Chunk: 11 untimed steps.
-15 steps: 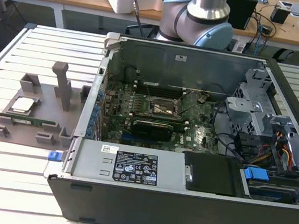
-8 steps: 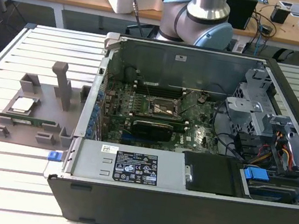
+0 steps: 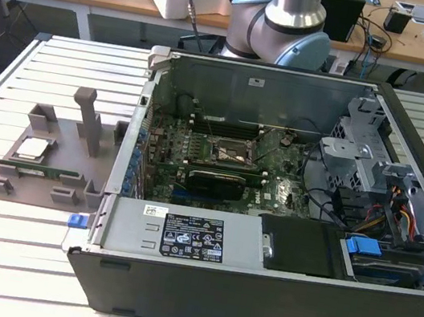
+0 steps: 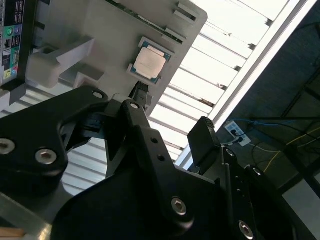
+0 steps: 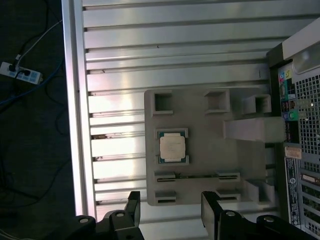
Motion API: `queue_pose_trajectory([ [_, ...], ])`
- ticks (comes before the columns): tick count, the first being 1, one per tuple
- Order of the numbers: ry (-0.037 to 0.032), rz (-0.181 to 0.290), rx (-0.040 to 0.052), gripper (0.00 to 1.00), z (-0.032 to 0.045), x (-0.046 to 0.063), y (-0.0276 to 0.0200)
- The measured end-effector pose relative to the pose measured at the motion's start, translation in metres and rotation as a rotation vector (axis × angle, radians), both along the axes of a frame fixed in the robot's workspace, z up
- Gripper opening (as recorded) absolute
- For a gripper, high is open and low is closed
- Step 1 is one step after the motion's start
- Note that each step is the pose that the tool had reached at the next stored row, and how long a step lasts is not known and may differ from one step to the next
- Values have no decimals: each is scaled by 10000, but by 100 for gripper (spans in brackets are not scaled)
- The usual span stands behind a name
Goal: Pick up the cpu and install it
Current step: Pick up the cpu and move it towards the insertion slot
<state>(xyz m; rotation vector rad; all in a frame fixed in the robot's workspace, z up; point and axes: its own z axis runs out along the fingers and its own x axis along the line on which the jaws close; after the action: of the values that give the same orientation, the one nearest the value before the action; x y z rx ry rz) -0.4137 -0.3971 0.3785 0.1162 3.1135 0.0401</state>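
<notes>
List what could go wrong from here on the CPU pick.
1. The small square silver-topped cpu lies flat between corner guides on the grey plastic fixture tray. The open jaws may catch those guides or slip off the thin edges.
2. The tray's upright post stands nearby, so a skewed descent could clip it.

Exterior view looks down across the table [image 3: 16, 256]; both wrist views (from well above) share the fixture tray [image 5: 205, 145] [image 4: 115, 37].
</notes>
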Motion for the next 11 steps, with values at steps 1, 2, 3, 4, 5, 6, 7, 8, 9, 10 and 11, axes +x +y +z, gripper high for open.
queue_pose_trajectory([
  [1, 1, 0, -1, 60, -3, 0, 0],
  [2, 1, 0, -1, 60, -6, 0, 0],
  [3, 1, 0, -1, 60, -11, 0, 0],
  [4, 2, 0, -1, 60, -14, 0, 0],
  [5, 0, 0, 0, 60, -17, 0, 0],
  [6, 1, 0, -1, 60, -19, 0, 0],
  [7, 0, 0, 0, 60, -24, 0, 0],
  [8, 0, 0, 0, 60, -26, 0, 0],
  [9, 0, 0, 0, 60, -29, 0, 0],
  [10, 0, 0, 0, 60, -32, 0, 0],
  [11, 0, 0, 0, 60, -36, 0, 0],
])
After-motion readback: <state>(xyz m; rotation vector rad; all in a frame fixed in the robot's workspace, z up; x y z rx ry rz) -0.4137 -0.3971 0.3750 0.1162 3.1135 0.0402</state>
